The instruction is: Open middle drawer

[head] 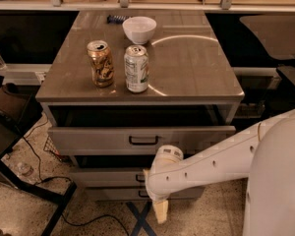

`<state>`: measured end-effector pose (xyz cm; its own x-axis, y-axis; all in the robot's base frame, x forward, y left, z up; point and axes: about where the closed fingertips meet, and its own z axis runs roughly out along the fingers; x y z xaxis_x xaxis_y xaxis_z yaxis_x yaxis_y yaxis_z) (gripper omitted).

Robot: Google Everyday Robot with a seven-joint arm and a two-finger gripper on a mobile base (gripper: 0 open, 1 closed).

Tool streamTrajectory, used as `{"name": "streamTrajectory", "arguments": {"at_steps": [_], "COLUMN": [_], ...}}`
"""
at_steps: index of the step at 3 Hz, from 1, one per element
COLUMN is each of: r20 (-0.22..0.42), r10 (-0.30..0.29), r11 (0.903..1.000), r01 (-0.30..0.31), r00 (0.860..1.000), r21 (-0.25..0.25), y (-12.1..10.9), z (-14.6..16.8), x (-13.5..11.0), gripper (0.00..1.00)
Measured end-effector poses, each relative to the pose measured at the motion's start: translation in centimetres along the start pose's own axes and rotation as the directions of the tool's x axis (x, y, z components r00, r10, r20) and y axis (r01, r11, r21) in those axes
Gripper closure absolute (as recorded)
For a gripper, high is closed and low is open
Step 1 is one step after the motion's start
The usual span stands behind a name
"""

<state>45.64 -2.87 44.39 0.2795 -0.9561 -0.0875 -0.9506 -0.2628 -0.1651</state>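
Note:
The cabinet has three pale grey drawers. The uppermost drawer (88, 140) stands pulled out, its black bar handle (143, 140) in plain sight. Under it, the middle drawer (105, 177) shows only a narrow strip of its front, and my white arm hides the right part. A bit of its black handle (139, 178) peeks out at the arm's edge. The lowest drawer (115, 193) is beneath that. My gripper (161, 211) hangs in front of the lower drawers, just below and right of the middle handle, pointing down at the floor.
On the cabinet top (187, 68) stand a brown can (101, 63), a white-green can (136, 68) and a white bowl (139, 29). A black chair frame (19, 181) and cables (88, 220) lie on the floor at left. A blue X-shaped floor mark (140, 220) lies below the gripper.

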Motion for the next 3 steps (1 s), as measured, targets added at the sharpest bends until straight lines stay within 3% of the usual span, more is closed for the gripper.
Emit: {"name": "streamTrajectory", "arguments": {"at_steps": [1, 3], "r20": [-0.005, -0.099], "r10": [0.002, 0.091], "r11": [1.0000, 0.9921], "r01": [-0.002, -0.099], "r00": [1.000, 0.991], "r21": [-0.006, -0.077], "y": [0.05, 0.62], "z": [0.07, 0.09], "x": [0.00, -0.04], "gripper": [0.00, 0.00]}}
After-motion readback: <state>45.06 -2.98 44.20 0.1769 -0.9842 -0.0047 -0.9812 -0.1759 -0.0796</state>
